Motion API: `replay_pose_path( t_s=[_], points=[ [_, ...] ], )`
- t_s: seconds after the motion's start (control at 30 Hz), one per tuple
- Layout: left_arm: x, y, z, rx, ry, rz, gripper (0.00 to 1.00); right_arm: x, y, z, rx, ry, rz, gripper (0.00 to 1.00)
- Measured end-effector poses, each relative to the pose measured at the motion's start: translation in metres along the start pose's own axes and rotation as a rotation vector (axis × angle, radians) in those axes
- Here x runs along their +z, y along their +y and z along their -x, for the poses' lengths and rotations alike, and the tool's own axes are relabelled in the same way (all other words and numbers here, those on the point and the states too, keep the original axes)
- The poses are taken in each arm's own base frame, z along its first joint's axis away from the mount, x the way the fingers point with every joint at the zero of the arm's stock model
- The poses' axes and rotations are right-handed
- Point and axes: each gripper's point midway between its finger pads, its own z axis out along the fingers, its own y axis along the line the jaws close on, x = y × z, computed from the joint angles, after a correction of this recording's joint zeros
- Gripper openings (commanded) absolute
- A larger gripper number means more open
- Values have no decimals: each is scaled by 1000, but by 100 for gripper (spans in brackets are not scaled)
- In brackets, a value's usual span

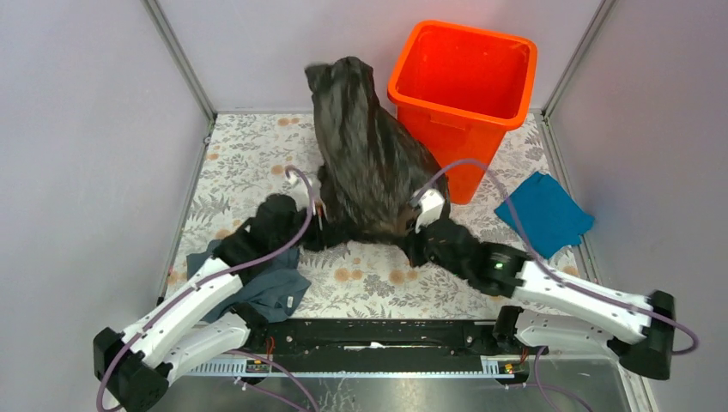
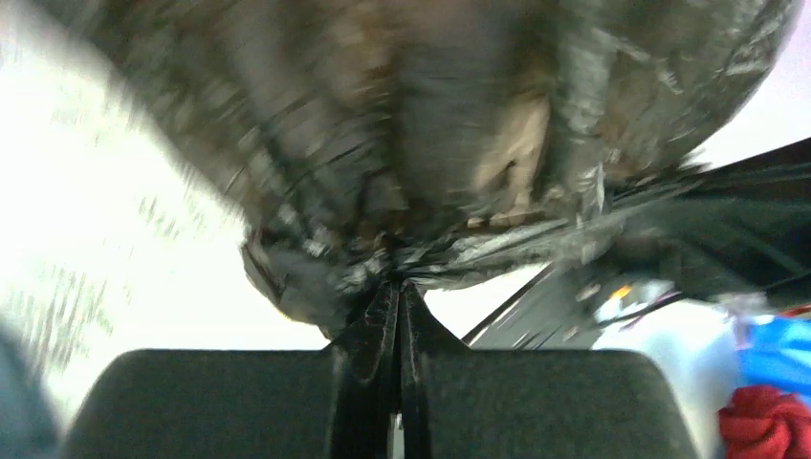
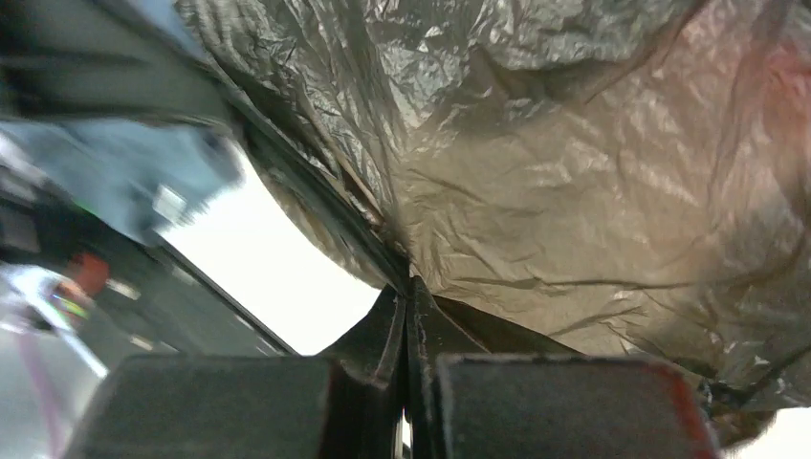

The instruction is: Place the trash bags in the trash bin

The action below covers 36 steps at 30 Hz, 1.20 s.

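While the right tool (image 3: 409,287) pinches the black trash bag (image 1: 365,159) and the blurred left tool (image 2: 397,287) seems clamped on it too, lift both evenly to clear the orange trash bin (image 1: 455,150) rim.

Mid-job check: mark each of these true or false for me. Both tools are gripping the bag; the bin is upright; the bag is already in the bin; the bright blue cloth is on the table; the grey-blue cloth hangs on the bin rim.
1. The left tool and the right tool are both shut on the trash bag. True.
2. The trash bin stands upright, mouth up. True.
3. The trash bag is already inside the trash bin. False: it is held outside, just left of the bin.
4. The bright blue cloth lies on the table, right of the bin's base. True.
5. The grey-blue cloth hangs over the bin's rim. False: it lies on the table at the near left.
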Motion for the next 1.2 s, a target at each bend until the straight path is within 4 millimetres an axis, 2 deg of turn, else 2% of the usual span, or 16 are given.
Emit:
replay_pose_path(
  t_s=[0.07,0.1,0.17,0.23,0.37,0.4,0.47,0.53,0.6,0.7,0.77,0.83,0.9,1.0,1.1,1.2],
  points=[
    [2,42,-56,-62,167,142,0,15,-24,-73,-29,207,-85,0],
    [-3,47,-68,-73,217,168,0,17,-26,-87,-35,255,-94,0],
    [-11,34,-50,-36,209,161,0,19,-21,-79,-56,272,-94,0],
    [-21,-8,18,28,117,113,0,19,-6,-35,-84,220,-75,0],
    [-69,-134,182,214,-297,-173,0,9,61,127,-93,-76,60,0],
    [-94,-158,202,255,-394,-245,0,-2,73,163,-84,-168,98,0],
    [-120,-167,201,283,-475,-299,0,-22,79,189,-70,-273,139,0],
    [-130,-150,175,254,-508,-302,0,-26,69,169,-64,-276,140,0],
    [-108,-107,128,171,-453,-242,0,-13,51,117,-46,-210,122,0],
    [-39,-15,22,5,-181,-51,0,29,17,-8,-20,49,40,0],
    [-19,45,-57,-93,54,134,0,39,-17,-103,-41,293,-58,0],
    [-25,60,-92,-131,192,201,0,34,-26,-136,-42,398,-81,1],
    [-34,44,-66,-98,166,197,0,33,-17,-111,-58,362,-65,3],
    [-51,-15,34,-3,-47,98,0,30,6,-13,-91,172,-55,11],
    [-79,-77,120,81,-277,-42,0,13,22,69,-99,-10,-50,45],
    [-95,-100,149,122,-378,-103,0,-4,16,95,-95,-72,-90,83]
  ],
)
